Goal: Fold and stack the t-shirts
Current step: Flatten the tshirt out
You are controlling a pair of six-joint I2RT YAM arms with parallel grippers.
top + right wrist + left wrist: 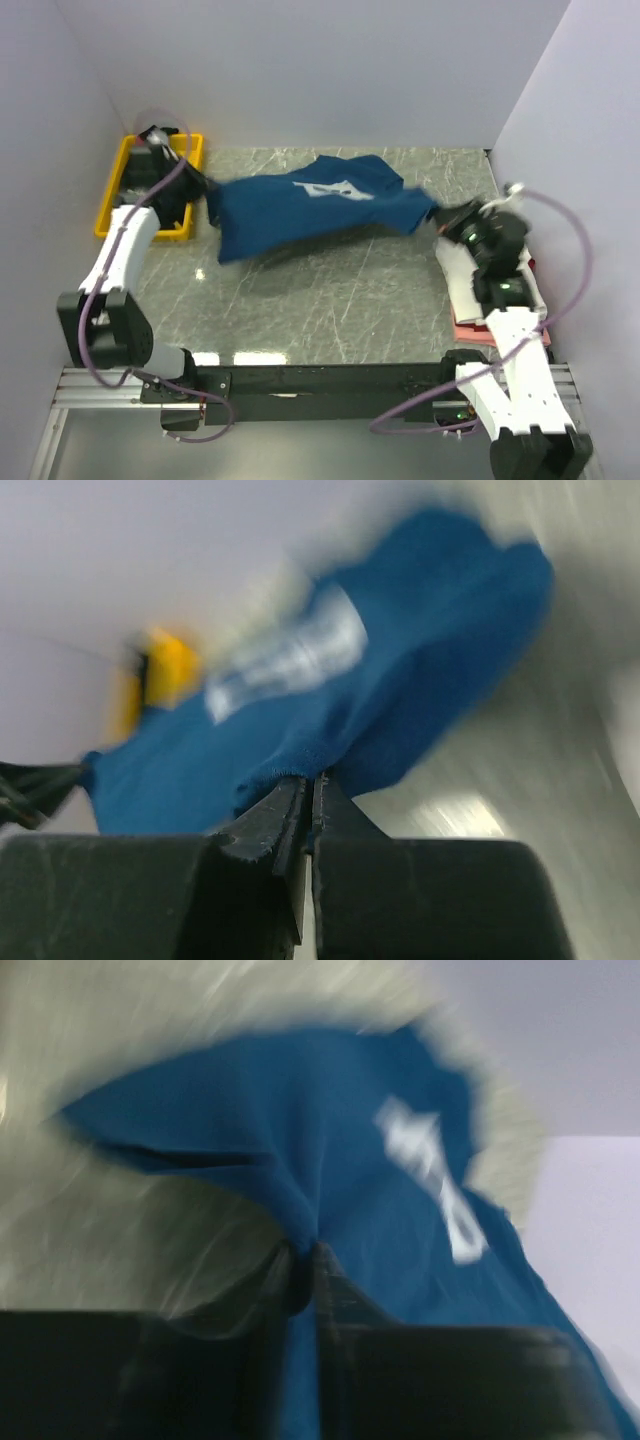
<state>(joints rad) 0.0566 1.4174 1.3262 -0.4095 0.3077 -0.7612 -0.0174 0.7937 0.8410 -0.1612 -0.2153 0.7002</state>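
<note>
Finds dark blue t-shirt (310, 205) stretched crosswise over the far middle of the marbled surface (320, 300), pale print (335, 190) facing up. Cannot tell whether the sagging lower corner touches the surface.

Finds left end effector (197, 183) at the shirt's left end, closed tight on a bunched fold of blue cloth. Confirms this in the left wrist view, where fabric gathers into the narrow slit between the two fingers.

Finds right end effector (443, 216) at the shirt's right end, likewise clamped on the cloth edge, fingers almost meeting with only fabric between them.

Notes heavy blur in both wrist views.

Places yellow bin (112, 195) at the far left corner of the surface, just beside the left end effector. Cannot identify its dark contents.

Places a folded stack at the right edge, partly under the right arm: white t-shirt (458, 280) on top, pink t-shirt (470, 333) showing beneath, both lying near the right end effector.
</note>
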